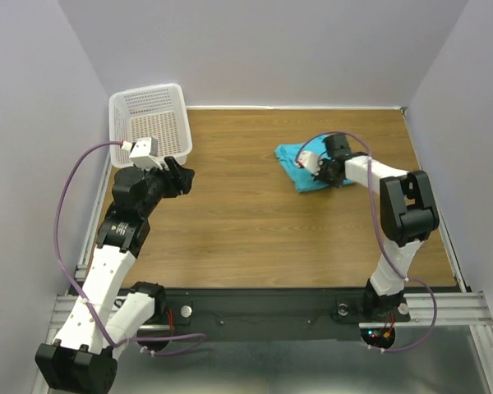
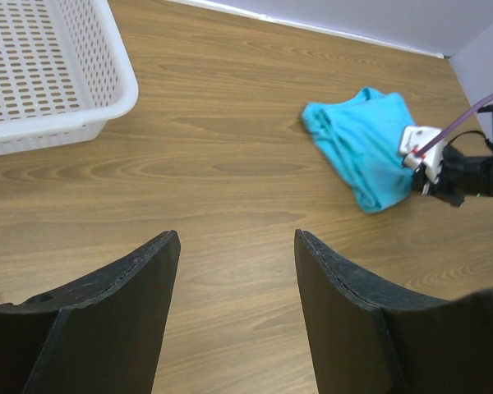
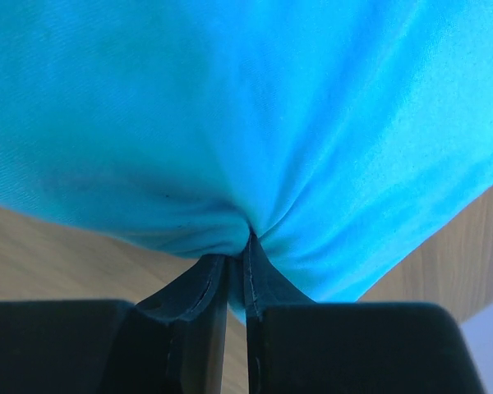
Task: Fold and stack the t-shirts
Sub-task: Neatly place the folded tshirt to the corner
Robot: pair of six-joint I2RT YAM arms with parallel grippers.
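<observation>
Turquoise t-shirt (image 1: 296,162) lies bunched on the wooden table (image 1: 246,222), at your right side. Your right gripper (image 3: 237,246) pinches a fold of its cloth, jaws nearly together. Your left gripper (image 2: 234,240) hangs spread beside the white basket (image 1: 148,95), well apart from the shirt.

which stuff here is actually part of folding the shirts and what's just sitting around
Part of the job:
- crumpled turquoise cloth shirt, pinched by the right gripper
- left gripper, open, holding nothing

Just lying about:
- white perforated plastic basket, far left, apart from the shirt
- wooden table, underneath everything
</observation>
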